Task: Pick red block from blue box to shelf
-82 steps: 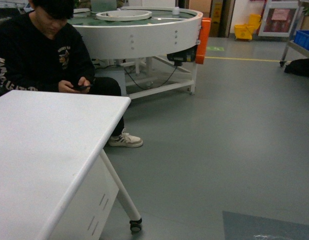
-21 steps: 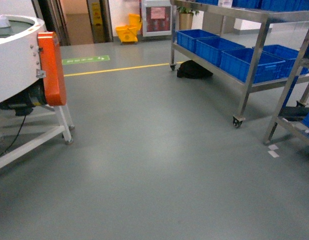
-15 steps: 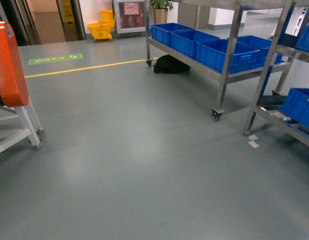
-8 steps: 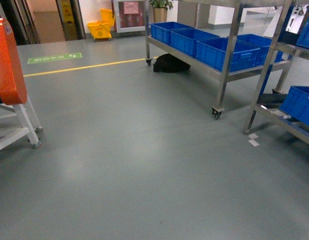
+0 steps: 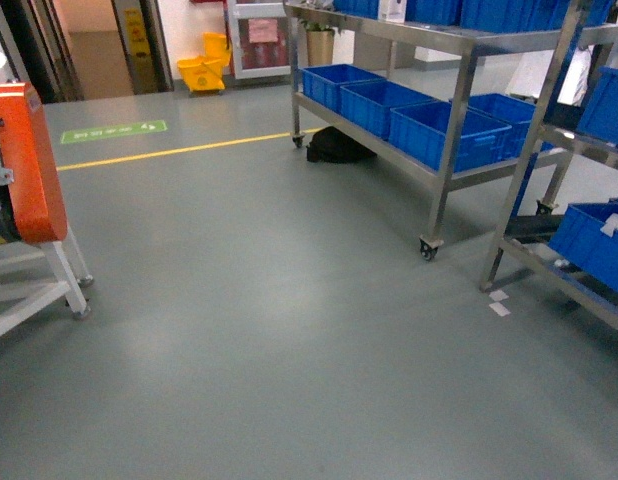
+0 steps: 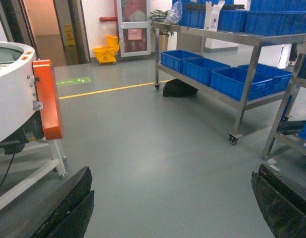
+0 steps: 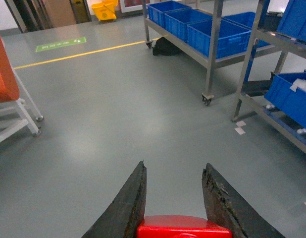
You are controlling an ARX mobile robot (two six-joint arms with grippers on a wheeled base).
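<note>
My right pincer (image 7: 175, 196) is clamped on the red block (image 7: 184, 227). In the right wrist view the block sits at 6 o'clock, at the bottom edge, wedged between the two dark, worn fingers (image 7: 124, 208). Only its upper face shows: bright, glossy red plastic with a rounded, smooth edge catching a highlight. Its studs cannot be made out from this angle.

My left pincer (image 6: 173, 208) stands wide apart and holds nothing. Its two black, rough-textured fingers (image 6: 69, 208) appear at 7 and 5 o'clock of the left wrist view, with bare grey floor (image 5: 289, 330) between them.

The shelf (image 5: 444, 120) stands at 2 o'clock in the head view: shiny steel posts and rails on castors. Its lower tier carries dark blue crates (image 5: 434, 130) set side by side, and more blue crates sit on the top tier. A second steel rack (image 5: 579, 180) stands at 3 o'clock, also holding a blue crate.

At 9 o'clock, an orange panel (image 5: 34, 165) is mounted on a white frame. A yellow line (image 5: 179, 150) crosses the floor at 11 o'clock, and a yellow mop bucket (image 5: 206, 70) stands at 12 o'clock. A black bag (image 5: 339, 147) lies on the floor under the shelf.
</note>
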